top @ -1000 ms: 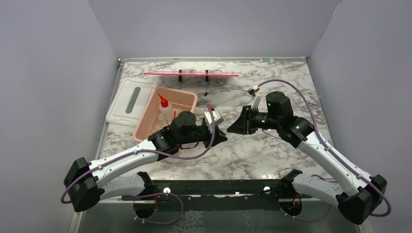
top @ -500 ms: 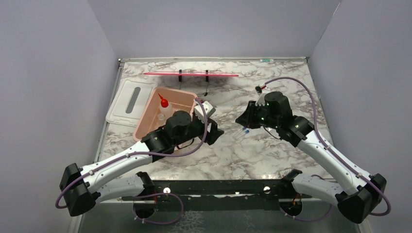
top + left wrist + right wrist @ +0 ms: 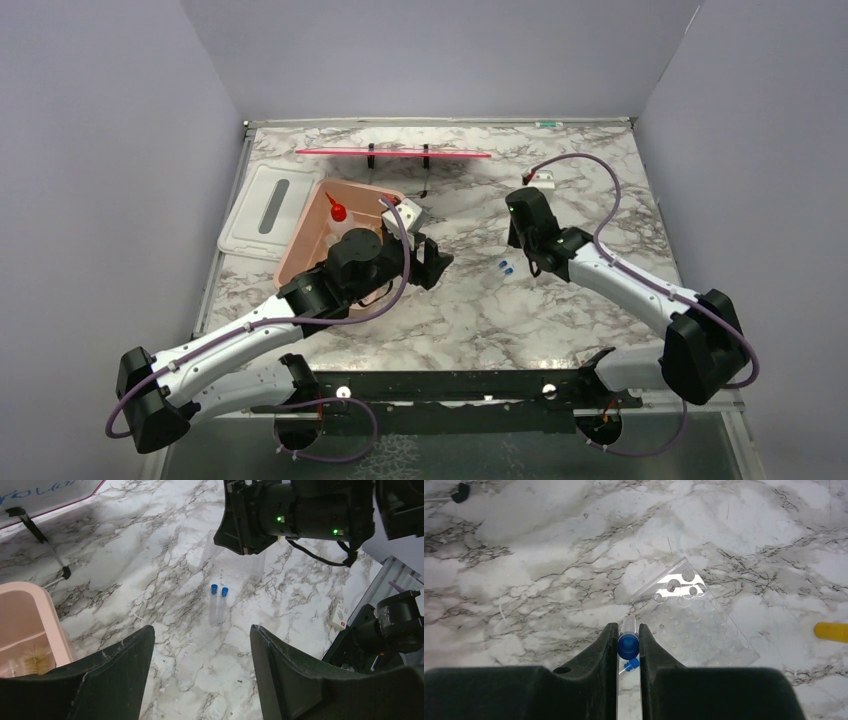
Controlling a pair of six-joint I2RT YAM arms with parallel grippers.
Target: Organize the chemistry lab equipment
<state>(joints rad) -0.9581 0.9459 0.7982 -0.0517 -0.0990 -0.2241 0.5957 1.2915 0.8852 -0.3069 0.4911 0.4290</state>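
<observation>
Where right hand (image 3: 628,626) grips, blue-capped tube (image 3: 628,646), between its fingers (image 3: 606,645)

Glossy marbled table (image 3: 150,555), clear blue-capped tubes (image 3: 214,607), matt black plastic fingers (image 3: 300,680)

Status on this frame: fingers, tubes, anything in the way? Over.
Left fingers open, empty, beside pink tub. Right fingers shut on one blue-capped tube, clear rack just ahead. Two loose tubes lying on the marble. Nothing seen blocking.

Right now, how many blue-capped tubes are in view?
3. Two blue-capped tubes lie side by side on the marble table; a third is pinched in the right gripper. More could be hidden in the pink tub.
</observation>
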